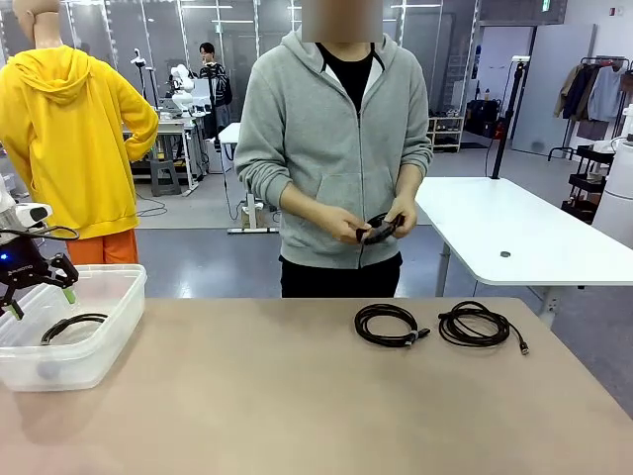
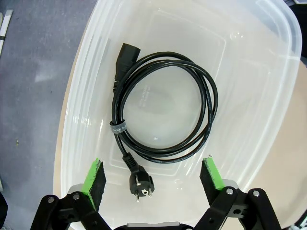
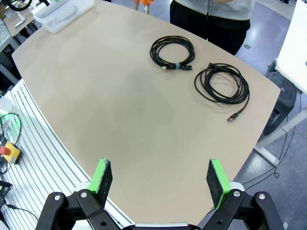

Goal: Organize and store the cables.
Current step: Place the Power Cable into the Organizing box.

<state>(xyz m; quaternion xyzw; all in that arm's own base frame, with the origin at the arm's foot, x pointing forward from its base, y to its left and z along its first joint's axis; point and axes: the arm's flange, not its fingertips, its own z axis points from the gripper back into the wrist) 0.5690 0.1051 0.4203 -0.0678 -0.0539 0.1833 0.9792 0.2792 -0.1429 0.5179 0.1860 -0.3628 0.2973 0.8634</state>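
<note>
Left claw (image 2: pixel 152 166) and right claw (image 3: pixel 159 166) both stand wide open.

Person (image 1: pixel 331 139): grey zip hoodie with a front pocket and hood, black shirt beneath, black trousers.
Left arm (image 1: pixel 27 214): white shell, thin black cable looping beside it, black wrist piece.
Left jaws: black linkage bars, silver screws at the joints, bright green pads (image 2: pixel 95 176) on black backing.
Right jaws: same black bars, silver screws, green pads (image 3: pixel 102 176).
</note>
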